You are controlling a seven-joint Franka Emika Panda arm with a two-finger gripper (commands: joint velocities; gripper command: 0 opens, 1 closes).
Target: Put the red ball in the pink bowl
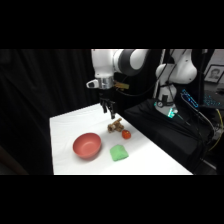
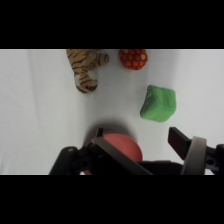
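Note:
The small red ball lies on the white table just right of a striped toy tiger. Left of them, nearer the front, sits the pink bowl. My gripper hangs open and empty above the table, a little behind and above the tiger. In the wrist view the red ball is at the top edge, to the right of the tiger. The pink bowl shows low in that view, partly hidden by my gripper and its linkage.
A green block lies in front of the ball and right of the bowl; in the wrist view the green block is below the ball. The table's right edge borders dark cloth, with the arm's base beyond.

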